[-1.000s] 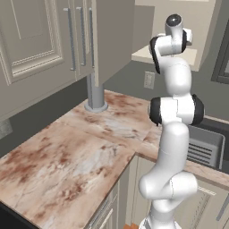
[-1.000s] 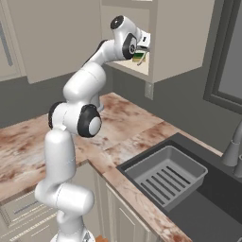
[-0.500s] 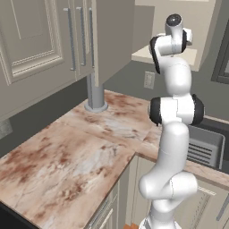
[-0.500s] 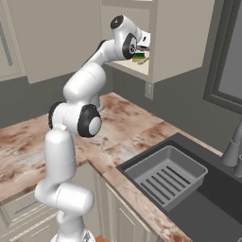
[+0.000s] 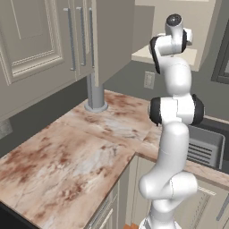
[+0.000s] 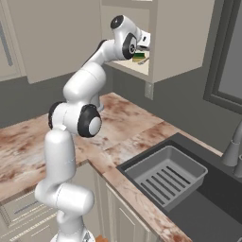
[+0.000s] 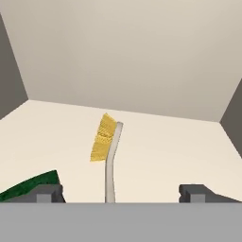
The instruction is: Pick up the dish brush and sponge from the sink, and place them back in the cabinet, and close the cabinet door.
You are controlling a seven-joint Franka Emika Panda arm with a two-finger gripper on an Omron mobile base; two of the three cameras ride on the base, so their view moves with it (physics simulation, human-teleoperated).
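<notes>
In the left base view the white arm rises from the lower right and reaches up into the open cabinet [image 5: 166, 54], whose pale shelf shows at the upper right. The hand is mostly hidden behind the arm's upper joints, so its jaws cannot be read here. A taupe cabinet door [image 5: 115, 38] stands swung out towards the camera, left of the arm. The marbled counter [image 5: 71, 156] runs from the near left to the far right, and a corner of the ribbed drainer tray [image 5: 203, 150] shows behind the arm.

In the right base view the arm bends from the lower left up to the cabinet opening, and the gripper [image 6: 143, 41] sits just above the shelf. The sponge [image 6: 138, 57] lies on the shelf right beneath the hand, dark green over yellow, with the dish brush [image 6: 144, 61] just beside it at the shelf's near edge. To the lower right lies the black sink [image 6: 210, 208], with the drainer tray in its left part and the grey faucet [image 6: 232, 151] at the far right.

In the hand view the two finger tips [image 7: 47, 193] stand wide apart at the bottom, released and grasping nothing. The dish brush lies on the cream shelf between them, handle towards the camera, yellow bristles at the far end. The sponge's green corner shows at the lower left, next to the left finger tip; whether they touch I cannot tell.
</notes>
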